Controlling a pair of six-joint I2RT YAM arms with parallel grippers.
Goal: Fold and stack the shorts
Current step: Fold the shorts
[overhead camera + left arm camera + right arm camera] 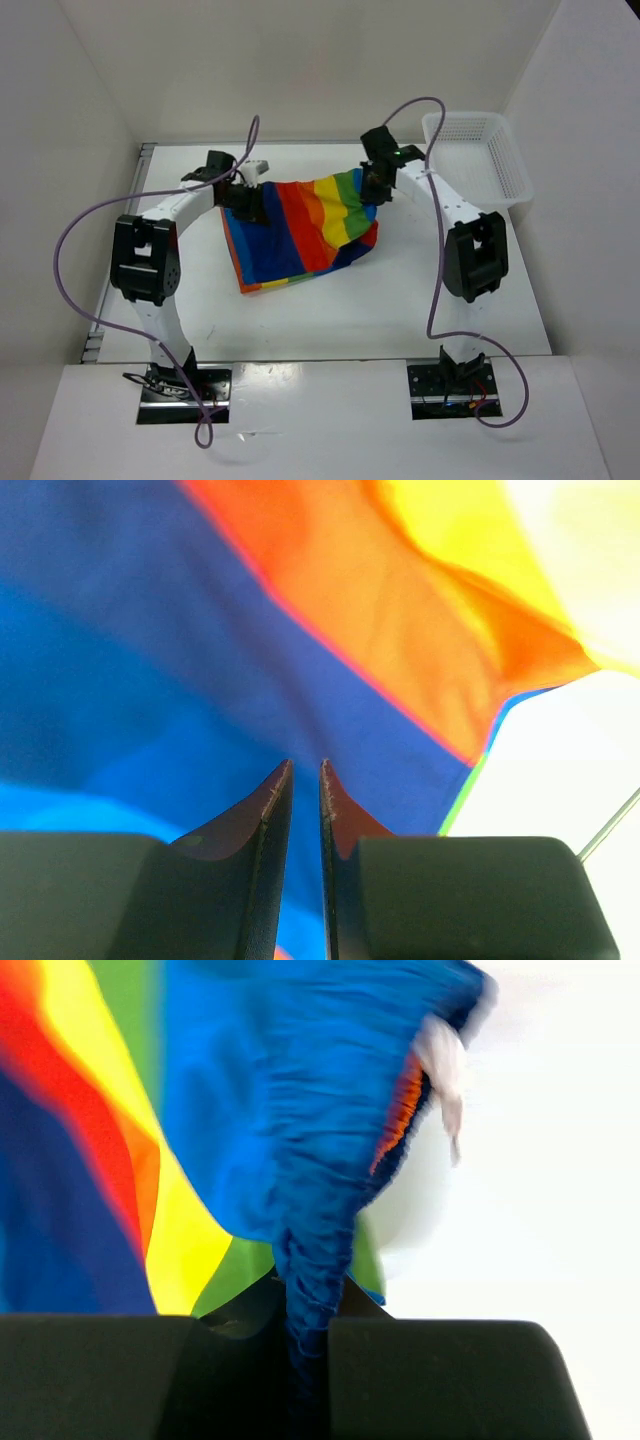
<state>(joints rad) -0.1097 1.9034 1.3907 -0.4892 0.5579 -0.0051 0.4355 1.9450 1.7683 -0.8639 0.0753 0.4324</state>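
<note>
- The white table carries everything; both arms reach from their bases at the near edge toward the far half
- The left arm bends out toward the left edge, then angles inward, with its wrist low over the cloth
- The right arm rises from the near right and leans toward the far centre, wrist turned down
- The shorts lie around the table's middle, a little to the far side, striped blue, red, orange, yellow and green; the far part is raised between the two grippers, while the near corner rests on the table
- A white mesh basket stands at the far right corner, apart from the shorts
- The left gripper is at the shorts' far left corner; its wrist view shows the fingers pressed almost together on blue cloth, with orange and yellow stripes beyond and the white table showing at the right
- The right gripper is clamped on the gathered blue waistband, bunched between its fingers
- A white drawstring end dangles there, blurred
</note>
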